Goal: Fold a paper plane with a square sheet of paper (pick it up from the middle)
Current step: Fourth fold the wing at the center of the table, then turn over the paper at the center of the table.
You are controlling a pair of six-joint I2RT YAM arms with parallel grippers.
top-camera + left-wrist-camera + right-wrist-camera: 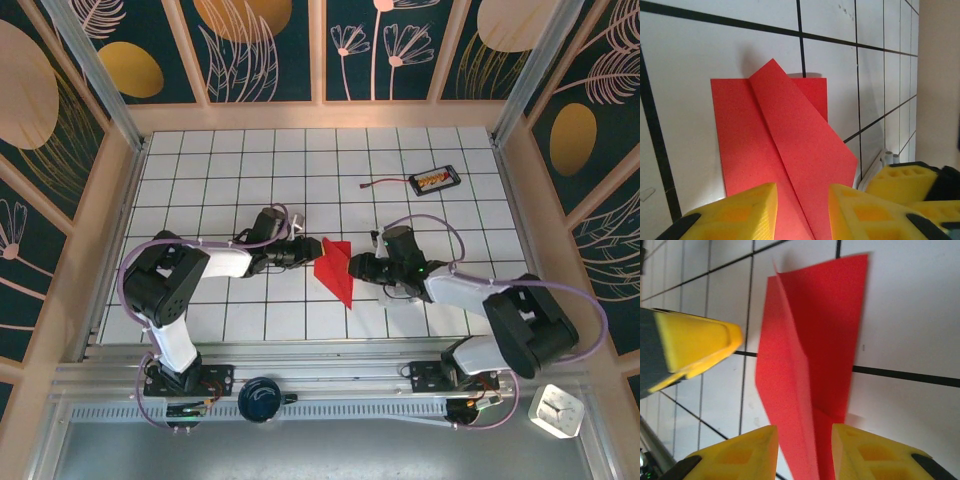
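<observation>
Red paper plane (on tiles)

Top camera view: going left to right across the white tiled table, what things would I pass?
Left gripper → folded red paper → right gripper → small black tray with a cable.

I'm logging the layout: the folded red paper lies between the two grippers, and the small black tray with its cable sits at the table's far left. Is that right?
No. The top external view shows the small black tray with its cable at the far right of the table. The folded red paper does lie between the left gripper and right gripper.
</observation>
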